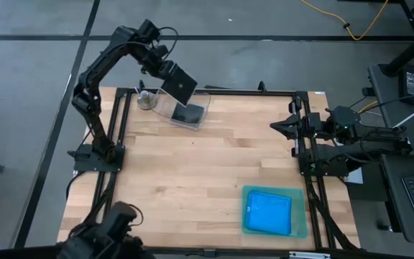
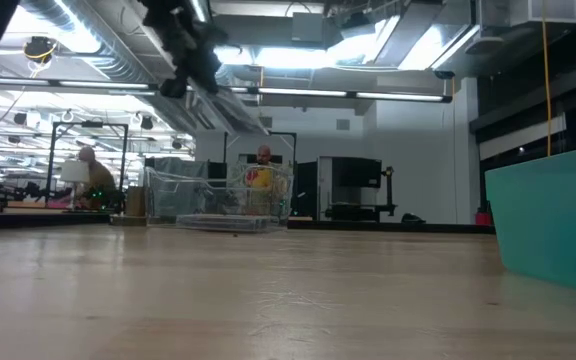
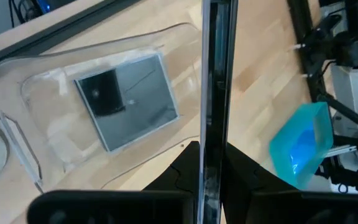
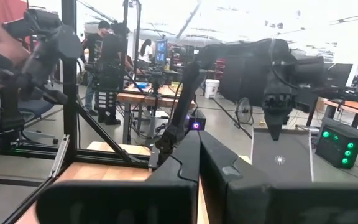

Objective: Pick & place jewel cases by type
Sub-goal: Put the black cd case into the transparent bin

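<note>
Left gripper (image 1: 165,70) grips a dark case (image 1: 180,84) above the far-left tub (image 1: 201,115), placing underway; next lower, release; right gripper (image 1: 282,126) shut, waiting

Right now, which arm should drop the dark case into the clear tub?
Left. The left gripper already holds a dark case over the clear tub, where another dark case lies. The right gripper rests shut and empty at the table's right edge, away from the tub.
</note>
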Motion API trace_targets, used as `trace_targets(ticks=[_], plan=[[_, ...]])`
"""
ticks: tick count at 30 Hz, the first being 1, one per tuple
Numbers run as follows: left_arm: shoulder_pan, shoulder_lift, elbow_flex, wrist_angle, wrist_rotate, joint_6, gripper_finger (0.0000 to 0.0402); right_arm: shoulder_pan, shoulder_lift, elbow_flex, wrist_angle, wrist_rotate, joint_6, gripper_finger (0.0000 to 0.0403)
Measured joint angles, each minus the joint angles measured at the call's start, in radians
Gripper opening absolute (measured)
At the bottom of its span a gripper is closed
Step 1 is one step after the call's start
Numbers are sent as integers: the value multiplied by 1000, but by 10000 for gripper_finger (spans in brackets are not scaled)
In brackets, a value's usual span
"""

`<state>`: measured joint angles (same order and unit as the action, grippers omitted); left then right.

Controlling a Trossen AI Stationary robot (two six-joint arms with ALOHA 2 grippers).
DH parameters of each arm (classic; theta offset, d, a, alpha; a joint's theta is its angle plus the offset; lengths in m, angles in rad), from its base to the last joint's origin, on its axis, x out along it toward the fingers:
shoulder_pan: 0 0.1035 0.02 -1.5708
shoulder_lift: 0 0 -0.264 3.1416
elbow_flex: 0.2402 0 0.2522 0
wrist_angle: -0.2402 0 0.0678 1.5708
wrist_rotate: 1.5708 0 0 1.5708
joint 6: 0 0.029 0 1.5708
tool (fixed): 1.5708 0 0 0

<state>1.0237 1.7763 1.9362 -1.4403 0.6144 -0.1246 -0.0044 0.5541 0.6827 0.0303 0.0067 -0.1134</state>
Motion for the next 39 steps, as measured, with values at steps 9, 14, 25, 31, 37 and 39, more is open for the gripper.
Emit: trace_targets(ticks=[9, 14, 25, 31, 37, 39], plan=[[-3, 64, -1, 7, -23, 0, 27, 0, 0, 0, -19, 0, 0, 7], [-15, 66, -1, 6, -67, -16, 27, 0, 0, 0, -42, 0, 0, 7], [-23, 15, -7, -77, -149, -10, 27, 0, 0, 0, -63, 0, -21, 7], [-22, -138, -228, 52, -146, -80, 27, 0, 0, 0, -66, 0, -39, 7], [-11, -327, -513, 269, -116, -193, 27, 0, 0, 0, -66, 0, -52, 7], [-2, -367, -556, 295, -115, -216, 27, 0, 0, 0, -66, 0, -49, 7]])
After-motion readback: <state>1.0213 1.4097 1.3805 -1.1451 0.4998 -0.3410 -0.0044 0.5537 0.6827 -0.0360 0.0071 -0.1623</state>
